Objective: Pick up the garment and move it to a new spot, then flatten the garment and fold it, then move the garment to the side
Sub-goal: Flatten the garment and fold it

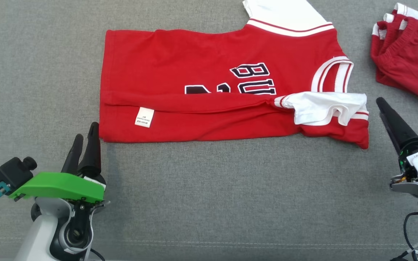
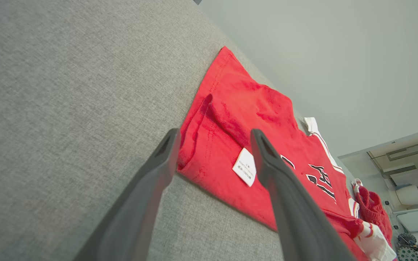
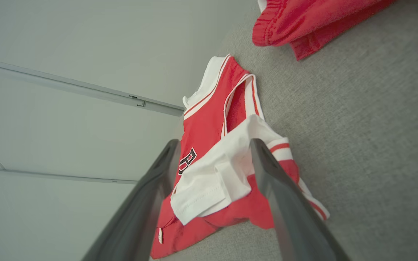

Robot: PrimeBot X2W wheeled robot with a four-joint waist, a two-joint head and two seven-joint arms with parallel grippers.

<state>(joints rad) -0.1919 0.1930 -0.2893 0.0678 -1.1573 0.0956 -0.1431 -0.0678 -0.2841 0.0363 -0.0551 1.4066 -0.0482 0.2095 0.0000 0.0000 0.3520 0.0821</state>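
Left gripper (image 1: 86, 131) and right gripper (image 3: 212, 145) stand nearest, jaws spread and empty. Beyond them the jersey (image 1: 212, 72) lies on the grey cushion (image 1: 209, 199), 1 edge folded. Its bunched white sleeve (image 1: 325, 107) could snag and pull that fold open.

The red, white-trimmed jersey (image 1: 194, 61) lies flat on grey fabric (image 1: 230, 188), its near long edge folded over onto the front.

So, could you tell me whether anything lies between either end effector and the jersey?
Nothing visible. The left end effector sits near a hem corner of the red jersey, the right end effector beside its white sleeve.
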